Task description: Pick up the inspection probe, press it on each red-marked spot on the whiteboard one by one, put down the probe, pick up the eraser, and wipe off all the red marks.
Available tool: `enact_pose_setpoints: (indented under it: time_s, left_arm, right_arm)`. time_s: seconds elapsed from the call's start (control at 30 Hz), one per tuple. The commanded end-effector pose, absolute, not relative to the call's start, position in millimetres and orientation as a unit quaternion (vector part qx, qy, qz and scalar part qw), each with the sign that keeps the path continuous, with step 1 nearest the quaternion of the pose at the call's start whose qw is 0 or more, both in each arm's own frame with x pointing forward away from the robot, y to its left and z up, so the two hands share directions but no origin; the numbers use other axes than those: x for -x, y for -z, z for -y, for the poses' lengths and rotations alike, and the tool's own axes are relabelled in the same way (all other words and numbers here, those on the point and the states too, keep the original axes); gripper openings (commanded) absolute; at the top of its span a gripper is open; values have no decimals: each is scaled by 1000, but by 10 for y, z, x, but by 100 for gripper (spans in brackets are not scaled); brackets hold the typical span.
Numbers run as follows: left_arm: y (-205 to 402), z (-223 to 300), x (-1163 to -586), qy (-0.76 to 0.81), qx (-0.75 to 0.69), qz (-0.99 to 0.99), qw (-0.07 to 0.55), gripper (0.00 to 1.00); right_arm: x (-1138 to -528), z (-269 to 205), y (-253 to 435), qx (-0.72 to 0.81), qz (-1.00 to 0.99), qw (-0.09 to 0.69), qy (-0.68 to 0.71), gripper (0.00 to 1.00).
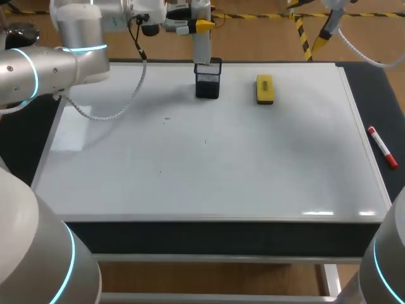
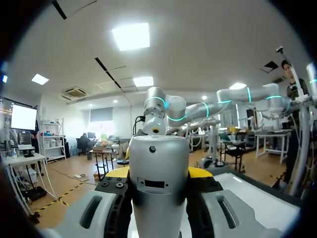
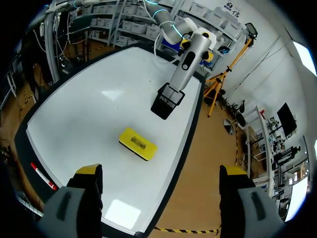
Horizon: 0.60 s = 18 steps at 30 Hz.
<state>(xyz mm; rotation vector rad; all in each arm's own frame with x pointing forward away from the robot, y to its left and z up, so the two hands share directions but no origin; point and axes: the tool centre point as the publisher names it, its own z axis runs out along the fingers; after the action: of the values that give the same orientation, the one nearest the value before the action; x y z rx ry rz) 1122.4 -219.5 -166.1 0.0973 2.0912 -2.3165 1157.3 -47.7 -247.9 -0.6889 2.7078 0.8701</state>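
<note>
The inspection probe (image 1: 201, 45), a silver cylinder, stands upright with its lower end at the mouth of a black mesh holder (image 1: 208, 80) at the far middle of the whiteboard (image 1: 209, 164). My left gripper (image 1: 197, 24) is shut on the probe's upper part. In the left wrist view the probe (image 2: 158, 173) fills the gap between the yellow fingertips (image 2: 199, 172). The yellow eraser (image 1: 264, 88) lies right of the holder. My right gripper (image 3: 161, 171) hangs open near the board's far right edge, beyond and right of the eraser (image 3: 137, 144). Only faint small specks (image 1: 166, 118) show on the board.
A red marker (image 1: 382, 147) lies off the whiteboard's right edge on the dark table; it shows again as the marker (image 3: 42, 177) in the right wrist view. My left arm's white cable (image 1: 114, 111) droops over the board's far left part.
</note>
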Motion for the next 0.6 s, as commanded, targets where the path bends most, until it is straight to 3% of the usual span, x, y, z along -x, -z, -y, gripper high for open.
enact_pose_setpoints:
  time_s: [0.03,0.6]
  left_arm:
    - [1734,2209,-11287,747,-44,-664,0,0]
    - [1824,2326,-11366,745,-34,-666,4,0]
  right_arm:
    - [-11574,482,2470,235,-920,106,-294,100]
    - [-11574,482,2470,235,-920,106,-294,100]
